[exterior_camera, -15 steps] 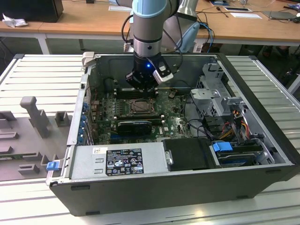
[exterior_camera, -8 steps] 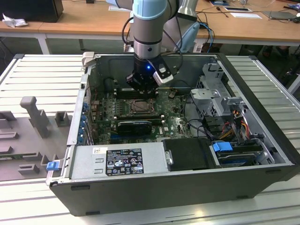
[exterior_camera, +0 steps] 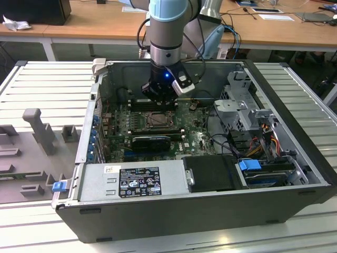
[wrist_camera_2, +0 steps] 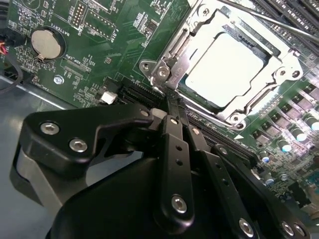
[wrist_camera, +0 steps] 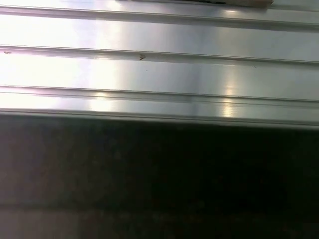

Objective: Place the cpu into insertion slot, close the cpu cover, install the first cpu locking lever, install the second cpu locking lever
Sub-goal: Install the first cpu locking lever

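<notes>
Black two-fingered gripper point(wrist_camera_2: 172, 107): fingers pressed together, nothing grasped, tips being held at the socket's edge, seemingly to work the latching. Pale silvery square cpu point(wrist_camera_2: 224, 67): being kept seated in its slot beneath the closed silvery metal cpu cover point(wrist_camera_2: 172, 59).

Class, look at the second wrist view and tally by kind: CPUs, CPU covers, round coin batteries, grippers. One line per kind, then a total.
cpu: 1
cpu cover: 1
coin battery: 1
gripper: 1
Total: 4
</notes>
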{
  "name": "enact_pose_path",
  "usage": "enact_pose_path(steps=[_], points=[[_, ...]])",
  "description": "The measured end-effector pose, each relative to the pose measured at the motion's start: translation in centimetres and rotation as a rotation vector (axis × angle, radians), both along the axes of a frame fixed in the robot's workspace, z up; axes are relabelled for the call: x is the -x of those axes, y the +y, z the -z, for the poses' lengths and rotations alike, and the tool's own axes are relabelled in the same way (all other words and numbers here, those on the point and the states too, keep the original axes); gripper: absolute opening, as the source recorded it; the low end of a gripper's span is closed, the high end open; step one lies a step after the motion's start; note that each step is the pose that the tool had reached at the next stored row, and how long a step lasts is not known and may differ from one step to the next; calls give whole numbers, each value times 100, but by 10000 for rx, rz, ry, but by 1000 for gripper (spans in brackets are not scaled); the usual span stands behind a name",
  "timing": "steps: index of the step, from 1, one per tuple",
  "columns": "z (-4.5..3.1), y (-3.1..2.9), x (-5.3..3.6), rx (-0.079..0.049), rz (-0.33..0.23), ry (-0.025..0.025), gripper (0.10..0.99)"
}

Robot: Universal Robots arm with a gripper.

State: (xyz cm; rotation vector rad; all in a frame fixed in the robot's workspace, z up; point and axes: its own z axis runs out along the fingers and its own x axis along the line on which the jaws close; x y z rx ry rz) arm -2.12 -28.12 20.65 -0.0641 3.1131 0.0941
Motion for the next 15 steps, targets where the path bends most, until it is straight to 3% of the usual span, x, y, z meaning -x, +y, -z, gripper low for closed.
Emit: enact_pose_path(steps=[4, 15], points=[[-127, 0, 0, 6, 0, 1, 106], [-130, -35, 0, 7, 0, 1, 106]])
